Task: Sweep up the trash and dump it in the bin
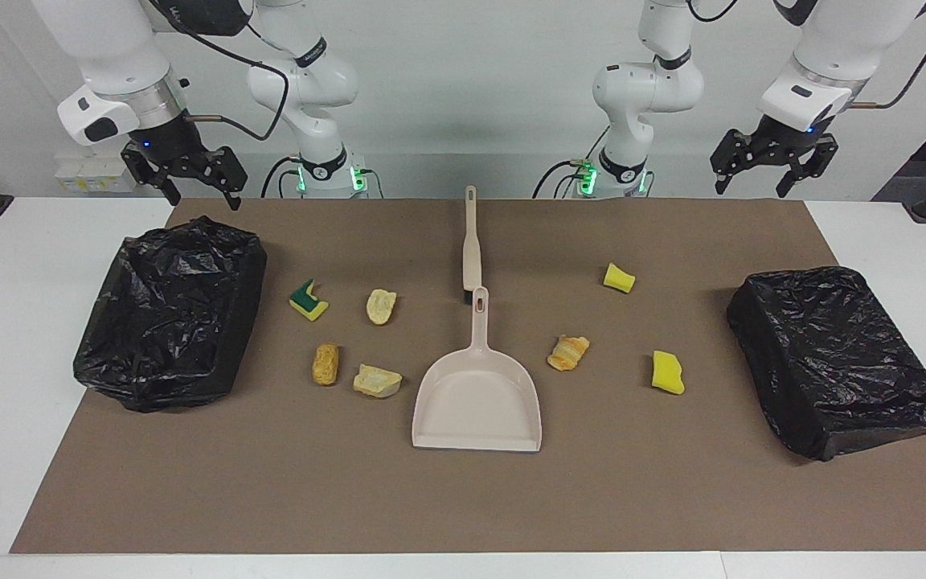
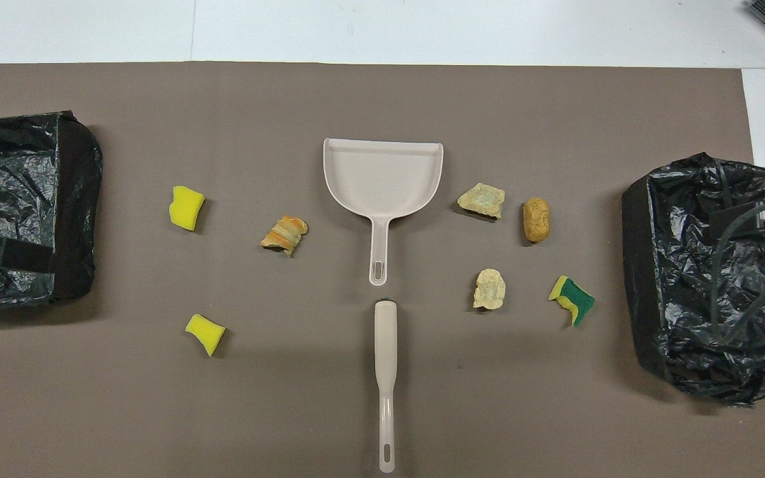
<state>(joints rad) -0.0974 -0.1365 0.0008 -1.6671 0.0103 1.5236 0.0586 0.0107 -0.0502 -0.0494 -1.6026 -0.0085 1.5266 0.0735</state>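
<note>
1. Facing view: both arms are being held high at the robots' end of the table, apparently so that the work area is being left unobstructed. The right gripper [image 1: 196, 182] is being carried over the robot-side edge of the bin at the right arm's end [image 1: 172, 310], its fingers spread apart and holding nothing.
2. The left gripper [image 1: 755, 174] is being kept up over the table edge at the left arm's end, likewise spread wide and empty, with the other bin [image 1: 837, 358] sitting farther from the robots than it.
3. The dustpan [image 1: 477, 398] is being left flat in the middle of the mat [image 1: 463, 498], its handle pointing toward the robots and its mouth away, so that a grasp from either arm is being made easy.
4. The brush [image 1: 471, 245] is lying in line with that handle, its end just beside the pan's handle and nearer to the robots; neither tool is being touched.
5. The trash is being left scattered beside the pan: toward the right arm's end, a green-and-yellow sponge [image 1: 309, 300], a pale bread piece [image 1: 381, 306], a brown roll [image 1: 325, 363] and a bread chunk [image 1: 376, 380]; toward the left arm's end, a croissant piece [image 1: 568, 352] and two yellow sponges [image 1: 619, 278] [image 1: 667, 371].
6. Nothing is lying in the pan, so sweeping is being judged as not yet begun.
</note>
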